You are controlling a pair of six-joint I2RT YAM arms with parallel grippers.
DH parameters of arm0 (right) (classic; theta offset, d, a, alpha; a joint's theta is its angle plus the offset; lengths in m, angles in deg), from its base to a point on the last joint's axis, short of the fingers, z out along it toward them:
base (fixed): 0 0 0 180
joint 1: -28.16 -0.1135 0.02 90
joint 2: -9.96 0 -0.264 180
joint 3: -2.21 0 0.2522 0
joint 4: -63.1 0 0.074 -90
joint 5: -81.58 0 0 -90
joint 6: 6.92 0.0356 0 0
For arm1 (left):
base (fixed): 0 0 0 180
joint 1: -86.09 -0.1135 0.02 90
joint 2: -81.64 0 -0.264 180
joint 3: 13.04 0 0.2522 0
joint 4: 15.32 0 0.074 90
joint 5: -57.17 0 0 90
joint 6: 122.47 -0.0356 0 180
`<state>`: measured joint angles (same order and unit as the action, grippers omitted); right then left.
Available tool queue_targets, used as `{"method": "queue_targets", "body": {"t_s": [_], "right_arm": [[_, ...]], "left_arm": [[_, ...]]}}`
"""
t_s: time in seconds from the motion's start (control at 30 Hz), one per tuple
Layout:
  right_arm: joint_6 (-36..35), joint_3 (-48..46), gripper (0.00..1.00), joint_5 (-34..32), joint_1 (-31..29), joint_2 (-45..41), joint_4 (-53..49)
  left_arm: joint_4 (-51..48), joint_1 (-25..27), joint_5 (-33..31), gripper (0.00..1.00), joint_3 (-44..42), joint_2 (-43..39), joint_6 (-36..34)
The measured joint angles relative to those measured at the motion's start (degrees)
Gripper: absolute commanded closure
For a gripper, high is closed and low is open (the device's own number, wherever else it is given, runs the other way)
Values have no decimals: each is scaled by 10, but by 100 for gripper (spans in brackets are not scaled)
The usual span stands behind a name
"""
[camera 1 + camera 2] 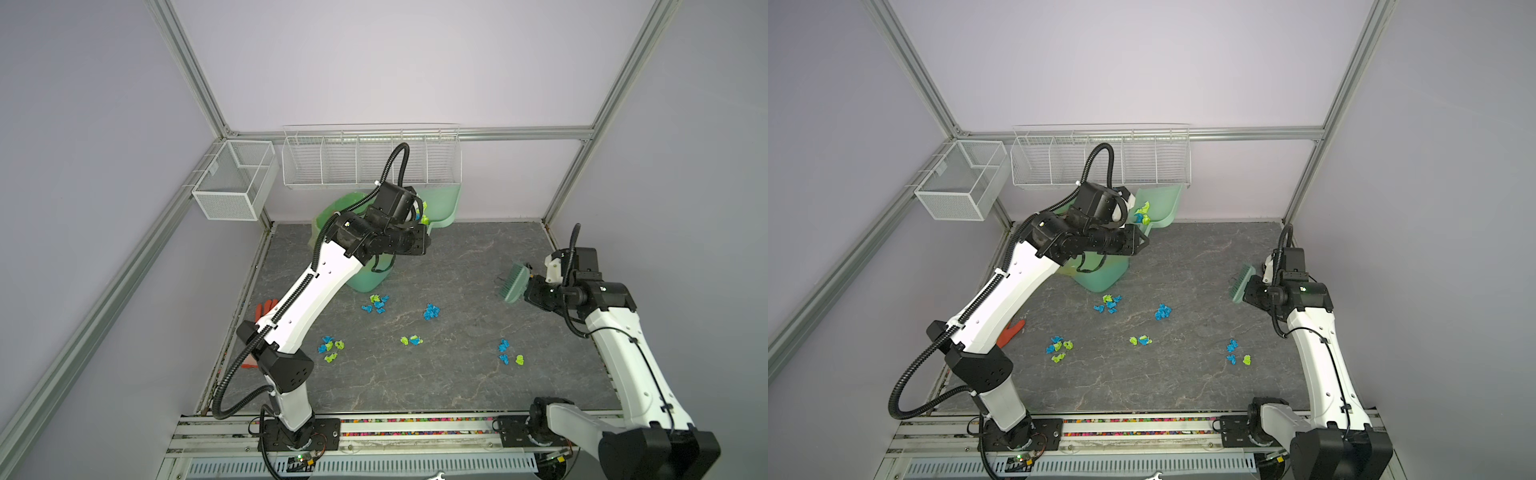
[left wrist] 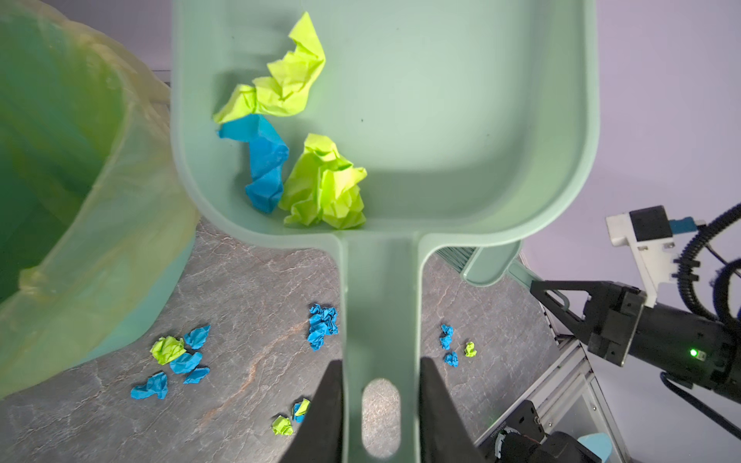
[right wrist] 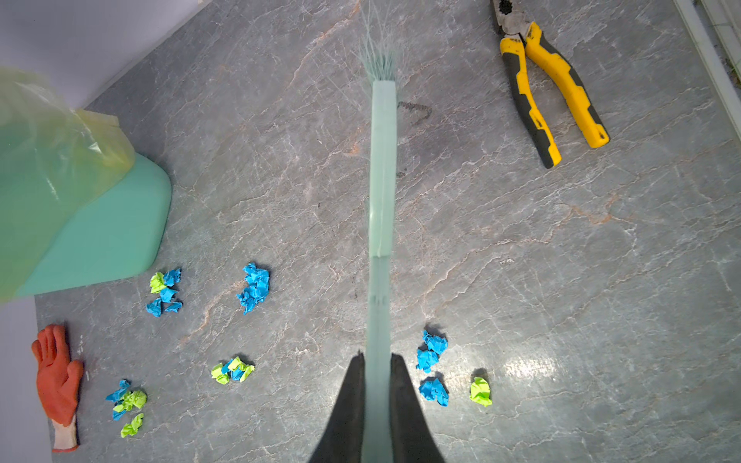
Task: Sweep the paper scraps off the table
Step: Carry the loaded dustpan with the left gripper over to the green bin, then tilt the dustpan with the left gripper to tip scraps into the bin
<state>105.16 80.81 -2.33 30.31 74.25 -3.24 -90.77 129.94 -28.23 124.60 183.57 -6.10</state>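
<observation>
Several small clusters of blue and lime paper scraps [image 1: 376, 303] lie spread over the dark grey table [image 1: 457, 382], also in the right wrist view [image 3: 252, 286]. My left gripper [image 2: 381, 360] is shut on the handle of a mint-green dustpan [image 2: 461, 120], held up at the back beside a green bin [image 2: 60, 160] lined with a yellowish bag. Three crumpled scraps [image 2: 324, 184] rest in the pan on the bin's side. At the right, above the table, my right gripper [image 3: 377, 354] is shut on the handle of a mint brush [image 3: 383, 160].
An orange-red glove [image 3: 58, 381] lies at the table's left edge, partly under the left arm in both top views. Yellow pliers [image 3: 549, 88] lie past the brush. Two white wire baskets [image 1: 370, 158] [image 1: 235, 178] hang on the back frame rails.
</observation>
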Motion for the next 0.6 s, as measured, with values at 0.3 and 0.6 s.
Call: {"method": "queue_targets", "body": {"t_s": [0.3, 0.6], "right_arm": [[3, -7, 93, 9, 0, -2, 3], [5, -7, 93, 12, 0, -4, 12]], "left_arm": [[38, -81, 51, 99, -80, -53, 33], [163, -181, 166, 99, -256, -131, 111]]}}
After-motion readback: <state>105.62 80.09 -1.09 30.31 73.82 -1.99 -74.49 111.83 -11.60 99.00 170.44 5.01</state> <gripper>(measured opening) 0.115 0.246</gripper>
